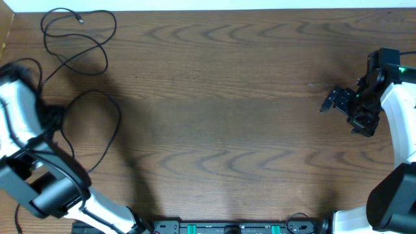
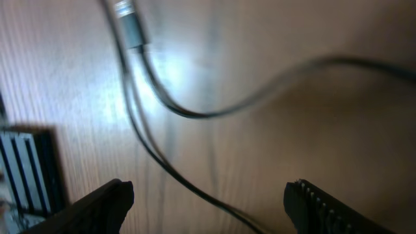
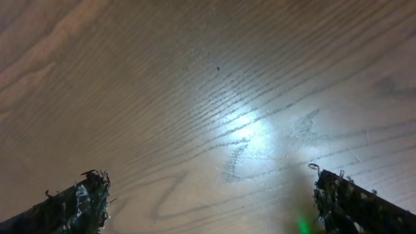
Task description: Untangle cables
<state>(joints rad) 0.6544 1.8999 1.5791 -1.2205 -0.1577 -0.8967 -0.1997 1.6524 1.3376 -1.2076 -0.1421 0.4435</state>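
Glossy wood-grain table [image 1: 227, 130], matt cables [image 2: 195, 115]

Wood-grain table [image 1: 227, 97]; black cables [image 1: 78, 19] looped loosely on left side.

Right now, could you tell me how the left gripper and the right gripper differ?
The left gripper hangs over black cables; the right gripper hangs over bare table. The left sits at the table's left side, the right at its right. Both have jaws open, holding nothing.

Wood table [image 3: 162, 78] fills view below right gripper [image 3: 208, 188], jaws spread wide, wood grain showing between. Dark ragged-edged fingertips [image 3: 78, 205] at bottom corners. Bright glare patch [image 3: 253, 127] near centre, faint scuff marks [image 3: 237, 159] beside it. Small green glow [image 3: 302, 226] by right-hand fingertip
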